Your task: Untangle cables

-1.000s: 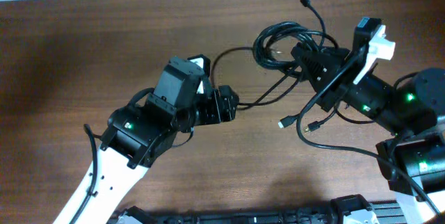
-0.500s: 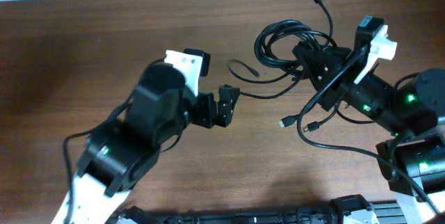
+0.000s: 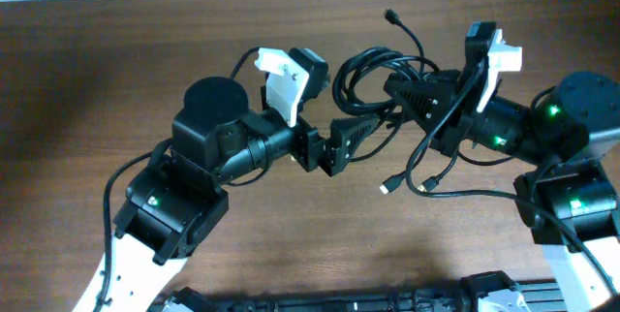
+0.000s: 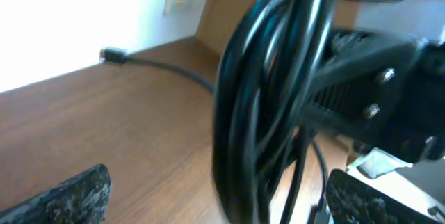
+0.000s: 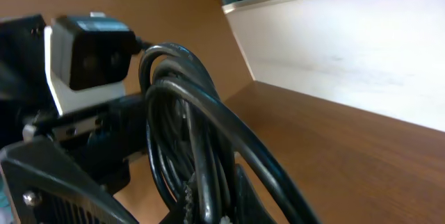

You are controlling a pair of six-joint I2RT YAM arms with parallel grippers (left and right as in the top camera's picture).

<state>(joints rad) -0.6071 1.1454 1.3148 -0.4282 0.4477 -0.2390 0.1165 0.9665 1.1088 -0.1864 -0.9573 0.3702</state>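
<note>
Showing the left gripper (image 3: pixel 329 143) spread wide and empty, aimed rightward at the cables (image 3: pixel 366 68). Their coiled bundle hangs in the air, well above the table (image 3: pixel 116 70). The right gripper (image 3: pixel 395 89) is clenched on the coil's right side and appears to hold it upright.

In the left wrist view the coil stands as a tall loop, its long axis vertical. It lies straight ahead and roughly between the two open fingers (image 4: pixel 69 196), but beyond their tips and not yet inside the gap. Loose tails with plug ends (image 3: pixel 386 188) trail toward the near side, and one tail runs to the far edge.

The right arm already has the bundle, so the free left arm is judged the one to advance and pinch a strand.
</note>
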